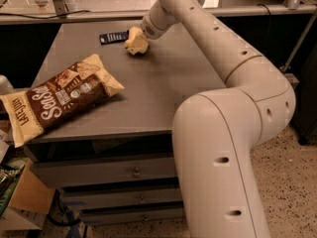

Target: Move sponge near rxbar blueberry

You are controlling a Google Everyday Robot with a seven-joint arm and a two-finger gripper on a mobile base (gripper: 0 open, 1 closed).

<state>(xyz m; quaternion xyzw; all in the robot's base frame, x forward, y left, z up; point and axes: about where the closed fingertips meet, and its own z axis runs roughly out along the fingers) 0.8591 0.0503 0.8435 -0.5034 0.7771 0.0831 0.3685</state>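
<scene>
The pale yellow sponge (pixel 135 42) sits at the far middle of the grey table (pixel 163 83), tilted, right at the tip of my arm. My gripper (pixel 142 34) is directly on its upper right side, touching it. The rxbar blueberry (pixel 114 36), a flat dark navy wrapper, lies on the table just left of the sponge, a small gap away. The gripper's end is merged with the sponge in this view.
A large brown-and-cream chip bag (pixel 59 98) lies on the table's front left, overhanging the left edge. My arm (pixel 233 58) arcs over the table's right side. Drawers (pixel 133 172) are below the table front; boxes (pixel 20 197) clutter the floor at left.
</scene>
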